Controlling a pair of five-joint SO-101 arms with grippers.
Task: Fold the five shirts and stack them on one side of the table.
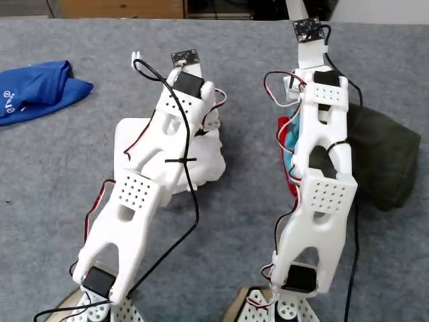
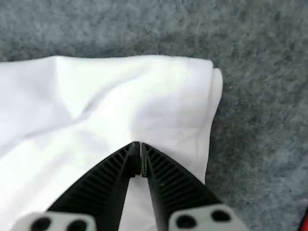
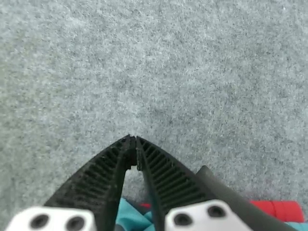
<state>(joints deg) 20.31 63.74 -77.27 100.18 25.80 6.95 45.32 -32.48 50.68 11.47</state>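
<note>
White shirt (image 2: 120,96) mid-table under left end effector (image 2: 139,150), jaws closed; right end effector (image 3: 134,142) closed over table (image 3: 192,72). Cloth likely soft, light, limp; best pinched at corner or hem

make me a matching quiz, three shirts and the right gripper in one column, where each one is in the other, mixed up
1 blue shirt
2 white shirt
3 green shirt
4 right gripper

a under the left gripper
b shut, over bare table
c far left side, alone
d far right side

Pairs: 1-c, 2-a, 3-d, 4-b
</note>
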